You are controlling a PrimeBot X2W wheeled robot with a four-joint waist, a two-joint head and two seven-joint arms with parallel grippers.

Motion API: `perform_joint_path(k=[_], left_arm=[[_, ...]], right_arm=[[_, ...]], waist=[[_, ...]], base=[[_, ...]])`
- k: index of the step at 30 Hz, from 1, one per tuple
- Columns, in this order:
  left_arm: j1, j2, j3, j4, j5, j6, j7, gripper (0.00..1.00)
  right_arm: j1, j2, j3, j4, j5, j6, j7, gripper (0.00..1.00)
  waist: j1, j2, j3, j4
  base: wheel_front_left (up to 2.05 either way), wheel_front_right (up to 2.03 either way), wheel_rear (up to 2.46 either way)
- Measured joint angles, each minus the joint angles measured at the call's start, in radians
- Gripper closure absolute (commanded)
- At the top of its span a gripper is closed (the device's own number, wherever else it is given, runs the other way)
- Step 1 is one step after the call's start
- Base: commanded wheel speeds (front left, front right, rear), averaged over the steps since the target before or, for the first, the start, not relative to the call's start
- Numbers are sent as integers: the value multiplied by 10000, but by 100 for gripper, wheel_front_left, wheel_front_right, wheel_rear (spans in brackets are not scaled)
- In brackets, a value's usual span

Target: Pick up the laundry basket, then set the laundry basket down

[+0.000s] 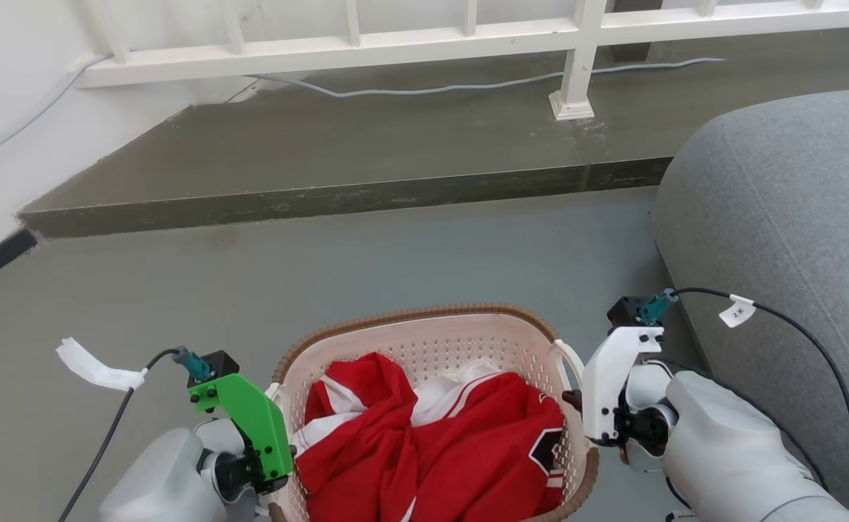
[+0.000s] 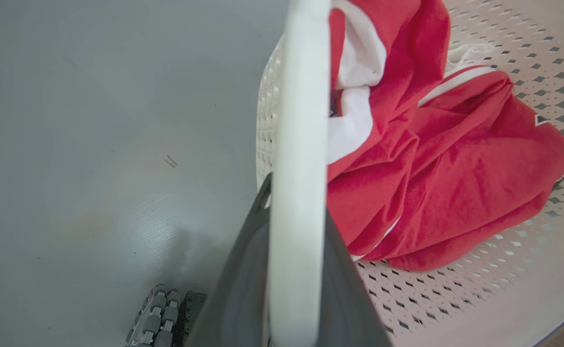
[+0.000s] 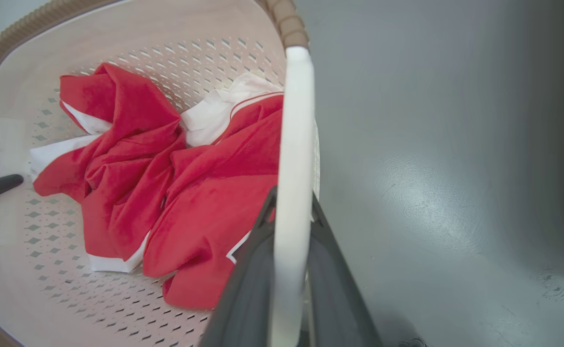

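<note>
In the head view a cream-white perforated plastic laundry basket [image 1: 402, 315] with a brown woven-look rim is seen at the lower centre of the frame, over a smooth grey floor [image 1: 395, 246]. Whether it rests on the floor or is raised cannot be told. A crumpled red and white garment [image 1: 468, 442] is held inside it. The left gripper [image 2: 296, 202], behind a green bracket [image 1: 250, 413] at the lower left, and the right gripper [image 3: 292, 202], behind a white bracket [image 1: 613, 377] at the lower right, are set against the basket's two short sides. Their fingers are mostly hidden in that view.

The grasp is shown by the wrist views. In the left wrist view the two dark fingers are pressed onto a white plastic side handle [image 2: 301, 111], which runs up the middle of the frame between them. In the right wrist view the other white side handle [image 3: 295, 120] is pinched the same way. A dark fingertip [image 3: 0, 185] of the left gripper is seen at the far left edge, across the basket.

A grey fabric sofa [image 1: 794, 232] at the right, a raised grey step [image 1: 322, 145] and a white railing [image 1: 395, 43] along the top are shown by the head view. Grey rollers [image 2: 159, 313] appear at the bottom edge of the left wrist view.
</note>
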Motion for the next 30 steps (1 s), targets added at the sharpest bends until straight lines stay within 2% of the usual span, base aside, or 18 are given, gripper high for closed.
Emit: perform_joint_path(k=[30], left_arm=[[4,56,-140,105,-213,-10,-217,100]], right_arm=[[54,8,278,-13,343,0,84,100]], waist=[[0,0,-14,5]], base=[[0,0,0]])
